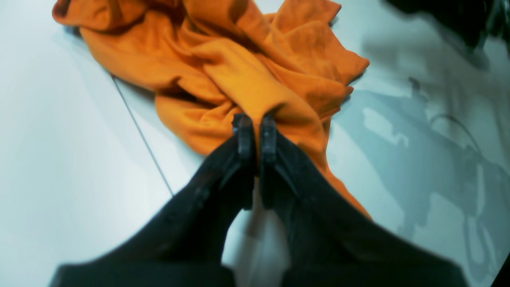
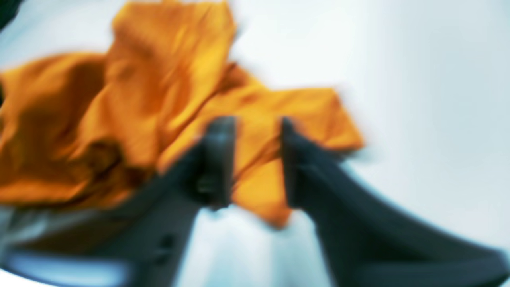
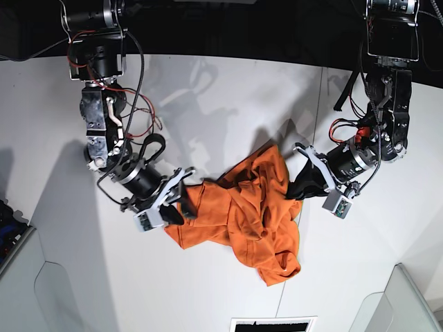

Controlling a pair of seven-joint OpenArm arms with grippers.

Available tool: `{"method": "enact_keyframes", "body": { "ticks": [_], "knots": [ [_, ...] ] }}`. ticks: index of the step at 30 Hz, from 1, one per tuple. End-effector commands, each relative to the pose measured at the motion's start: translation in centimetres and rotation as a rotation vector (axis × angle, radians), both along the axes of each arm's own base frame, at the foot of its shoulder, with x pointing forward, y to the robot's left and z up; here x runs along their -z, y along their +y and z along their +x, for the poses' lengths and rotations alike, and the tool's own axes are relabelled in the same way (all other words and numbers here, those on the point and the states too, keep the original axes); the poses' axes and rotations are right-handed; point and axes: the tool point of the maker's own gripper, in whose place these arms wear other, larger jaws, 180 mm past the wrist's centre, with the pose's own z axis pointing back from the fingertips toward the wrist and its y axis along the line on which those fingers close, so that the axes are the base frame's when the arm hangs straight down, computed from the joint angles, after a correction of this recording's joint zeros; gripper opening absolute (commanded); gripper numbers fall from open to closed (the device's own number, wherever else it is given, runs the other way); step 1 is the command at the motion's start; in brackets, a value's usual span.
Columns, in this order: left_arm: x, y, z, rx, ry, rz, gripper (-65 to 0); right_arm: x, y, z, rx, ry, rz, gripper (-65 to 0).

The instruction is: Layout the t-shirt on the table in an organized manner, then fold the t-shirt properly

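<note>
White table (image 3: 228, 97), t-shirt (image 3: 252, 214) bunched mid-surface. Left gripper (image 1: 257, 131) pinched tight on cloth fold. Right gripper (image 2: 255, 159) parted, fabric between fingers, grip not closed. Judgement: secure second edge, then draw arms apart, low and even.

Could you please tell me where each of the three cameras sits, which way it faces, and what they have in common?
Left wrist: on the left arm, looking along its fingers; the left gripper is shut on a fold of the t-shirt.
Right wrist: on the right arm, blurred; the right gripper is open, with orange cloth between its fingers.
Base: overhead, looking down at the table, both arms and the crumpled shirt.
Shared: all three show the t-shirt on the white table.
</note>
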Motion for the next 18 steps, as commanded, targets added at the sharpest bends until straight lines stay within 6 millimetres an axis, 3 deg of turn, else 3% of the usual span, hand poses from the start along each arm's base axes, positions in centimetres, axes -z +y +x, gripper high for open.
{"method": "enact_keyframes", "body": {
  "ticks": [1, 5, 12, 14, 18],
  "knots": [
    [-1.7, 0.0, 0.6, 0.008, -0.053, -0.023, -65.0, -1.6, 1.3, 0.4, -0.026, -0.051, 0.022, -34.0],
    [-0.8, -0.1, -0.2, 0.007, -0.027, -0.025, -65.0, 1.4, 3.8, -1.3, -0.103, -0.038, -0.118, -31.1],
    [0.7, -0.2, -1.6, 0.007, 0.014, -0.029, -65.0, 4.7, 4.3, -1.6, -0.059, -0.062, -0.24, -32.1],
    [0.8, -0.2, -1.7, 0.007, 0.017, -0.03, -65.0, 5.2, 4.6, -1.8, -0.063, -0.05, -0.245, -39.2],
    [0.9, -0.2, -1.9, 0.007, 0.022, -0.029, -65.0, 4.9, 4.7, -1.6, -0.06, -0.064, -0.235, -60.2]
  ]
}}
